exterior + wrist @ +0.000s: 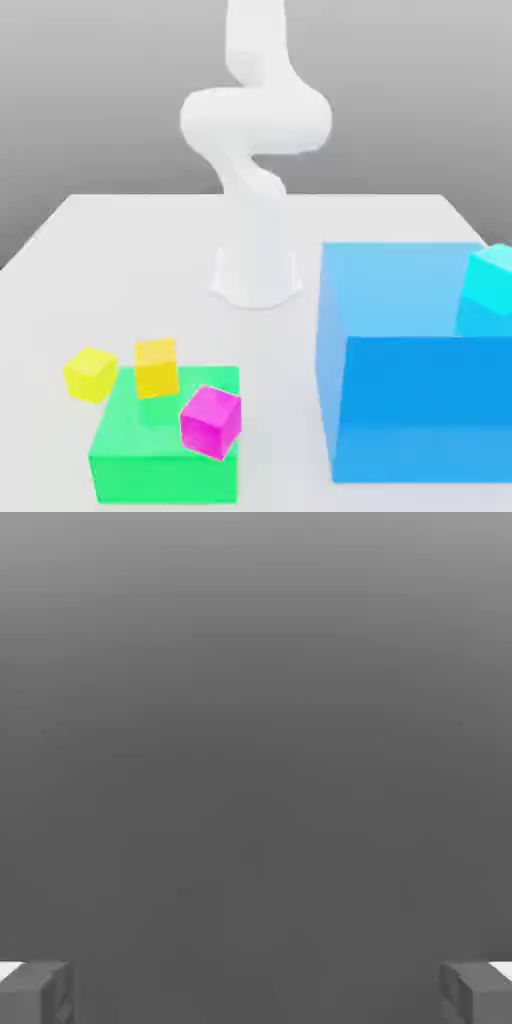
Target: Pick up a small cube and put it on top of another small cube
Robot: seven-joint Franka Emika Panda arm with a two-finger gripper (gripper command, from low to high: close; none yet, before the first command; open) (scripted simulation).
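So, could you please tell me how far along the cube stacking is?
Nothing looks done yet: the yellow cube sits beside the green block, with no small cube under it. Nothing is in hand, as the gripper stands open and empty. Picking up a cube and setting it on another small one are both left.

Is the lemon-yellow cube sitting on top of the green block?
No, the lemon-yellow cube lies off the green block, toward the exterior view's left.
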